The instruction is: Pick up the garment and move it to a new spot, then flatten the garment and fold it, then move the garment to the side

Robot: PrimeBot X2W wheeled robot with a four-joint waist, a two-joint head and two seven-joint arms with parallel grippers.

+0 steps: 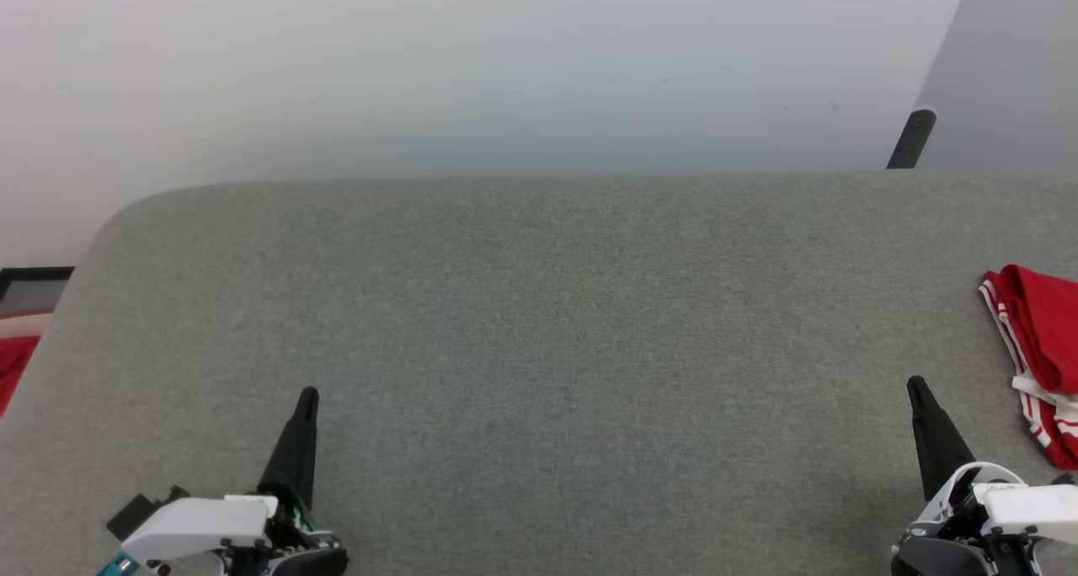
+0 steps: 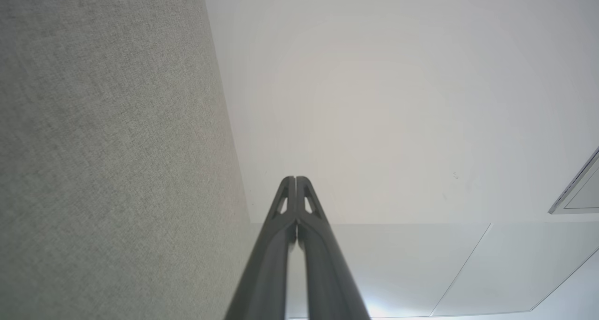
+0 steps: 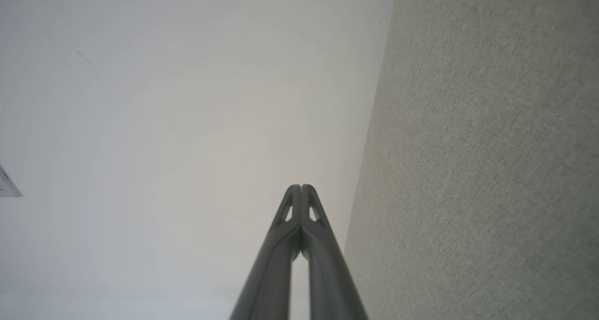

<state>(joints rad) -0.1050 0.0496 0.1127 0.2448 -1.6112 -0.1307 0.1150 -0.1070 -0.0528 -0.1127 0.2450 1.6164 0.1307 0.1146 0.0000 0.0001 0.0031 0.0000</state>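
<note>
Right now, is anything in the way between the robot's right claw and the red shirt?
No, nothing visible. The right gripper, shut, sits just left of the garment, which lies folded on the grey surface, with flat grey fabric between them.

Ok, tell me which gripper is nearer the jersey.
Right. The right gripper is just beside the jersey, on its left and apart from it. The left gripper is far off across the grey surface, near its left side.
</note>
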